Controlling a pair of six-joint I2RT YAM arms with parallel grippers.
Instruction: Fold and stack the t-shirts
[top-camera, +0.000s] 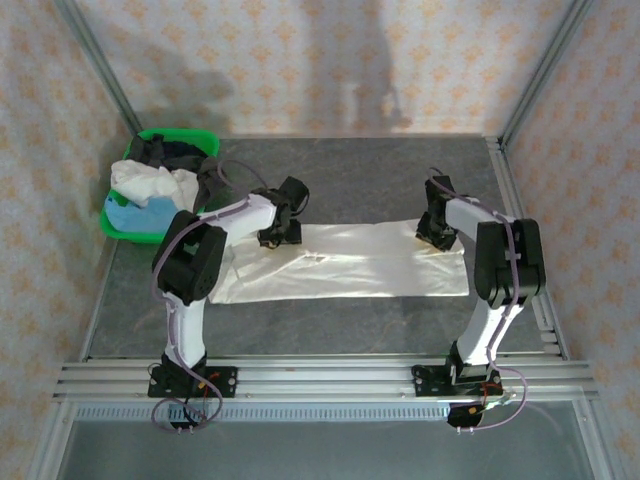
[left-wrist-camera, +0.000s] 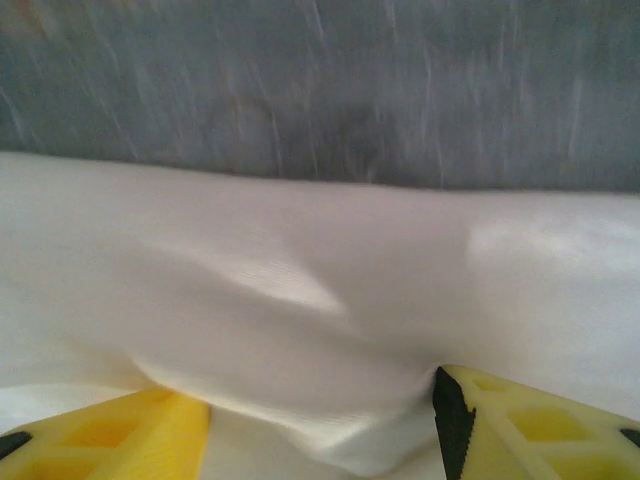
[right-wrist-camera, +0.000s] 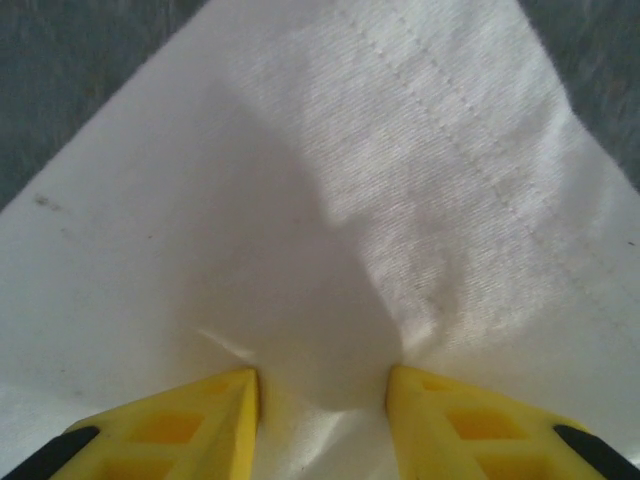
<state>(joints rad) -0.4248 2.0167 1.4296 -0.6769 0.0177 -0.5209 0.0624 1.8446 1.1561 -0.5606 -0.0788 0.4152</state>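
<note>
A shiny white t-shirt (top-camera: 350, 265) lies as a long folded band across the middle of the grey table (top-camera: 350, 180). My left gripper (top-camera: 280, 237) stands at the band's far left edge. In the left wrist view its yellow fingers (left-wrist-camera: 150, 430) are spread wide, and a soft ridge of the white cloth (left-wrist-camera: 320, 300) bulges loosely between them, so the left gripper (left-wrist-camera: 320, 400) is open. My right gripper (top-camera: 435, 235) is at the far right corner. There the right gripper (right-wrist-camera: 320, 385) is open too, its fingers (right-wrist-camera: 200, 420) pressing down on the cloth (right-wrist-camera: 380, 200) on either side of a low fold.
A green basket (top-camera: 185, 133) stands at the table's far left corner, with white (top-camera: 150, 182), light blue (top-camera: 135, 213) and black (top-camera: 175, 152) t-shirts heaped in it. Metal frame posts stand at the corners, and a rail (top-camera: 330, 375) runs along the near edge.
</note>
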